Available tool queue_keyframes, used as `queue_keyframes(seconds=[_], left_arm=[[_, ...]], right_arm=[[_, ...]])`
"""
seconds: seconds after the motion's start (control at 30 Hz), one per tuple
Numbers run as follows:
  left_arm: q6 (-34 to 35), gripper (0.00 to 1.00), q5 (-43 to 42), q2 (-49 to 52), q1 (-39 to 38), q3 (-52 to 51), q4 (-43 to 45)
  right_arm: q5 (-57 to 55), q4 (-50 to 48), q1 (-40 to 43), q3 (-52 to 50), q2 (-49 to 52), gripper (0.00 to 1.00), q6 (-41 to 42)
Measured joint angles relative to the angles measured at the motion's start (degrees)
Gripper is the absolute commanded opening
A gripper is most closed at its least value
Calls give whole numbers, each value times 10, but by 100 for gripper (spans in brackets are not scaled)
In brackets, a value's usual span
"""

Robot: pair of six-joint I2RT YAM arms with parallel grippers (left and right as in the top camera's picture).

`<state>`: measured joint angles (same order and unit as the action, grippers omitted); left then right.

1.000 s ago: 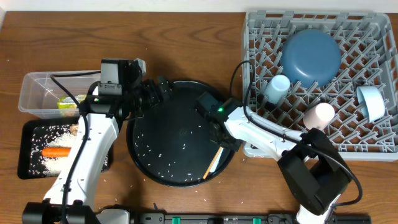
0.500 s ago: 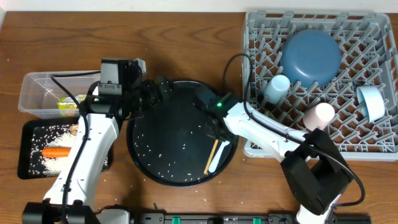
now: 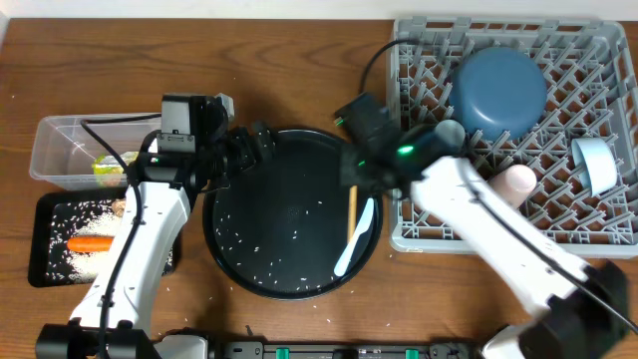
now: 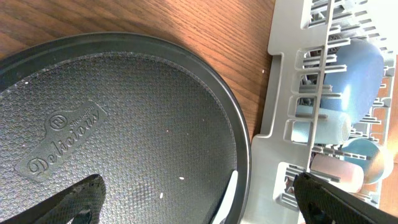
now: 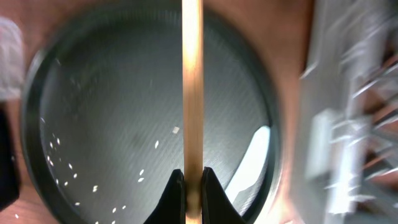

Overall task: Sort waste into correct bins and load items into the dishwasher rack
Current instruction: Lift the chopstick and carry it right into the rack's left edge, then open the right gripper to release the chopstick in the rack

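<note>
My right gripper (image 3: 357, 182) is shut on the wooden chopsticks (image 3: 351, 211) and holds them above the right side of the round black tray (image 3: 224, 254). In the right wrist view the chopsticks (image 5: 191, 87) run straight up from my jaws (image 5: 192, 183). The slim white utensil (image 3: 357, 239) lies on the tray's right rim. My left gripper (image 3: 247, 147) is open at the tray's upper left edge, empty. The grey dishwasher rack (image 3: 409, 235) holds the dark-blue plate (image 3: 498, 92), light-blue cup (image 3: 444, 138), pink cup (image 3: 513, 183) and pale-blue bowl (image 3: 596, 165).
The clear tub (image 3: 50, 150) at left holds the yellow-green wrapper (image 3: 110, 165). The black rectangular tray (image 3: 42, 259) below it holds the carrot (image 3: 88, 242) and rice. Loose rice grains (image 3: 261, 249) are scattered on the round tray.
My right gripper has lifted the chopsticks off the round tray and moved up and right toward the rack. The white utensil stays on the tray rim. The left arm has not moved.
</note>
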<state>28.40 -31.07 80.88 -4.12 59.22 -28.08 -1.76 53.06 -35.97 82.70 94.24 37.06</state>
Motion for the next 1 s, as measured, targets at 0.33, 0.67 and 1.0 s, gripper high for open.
queue_keyframes(seconds=[0.33, 0.67, 1.0], left_arm=[[0, 98, 0, 0, 0, 0, 0], [0, 98, 0, 0, 0, 0, 0], [0, 98, 0, 0, 0, 0, 0]], right_arm=[[-8, 3, 123, 4, -17, 1, -114], [-48, -20, 159, 2, -16, 1, -137], [-68, -97, 167, -64, -8, 1, -143]])
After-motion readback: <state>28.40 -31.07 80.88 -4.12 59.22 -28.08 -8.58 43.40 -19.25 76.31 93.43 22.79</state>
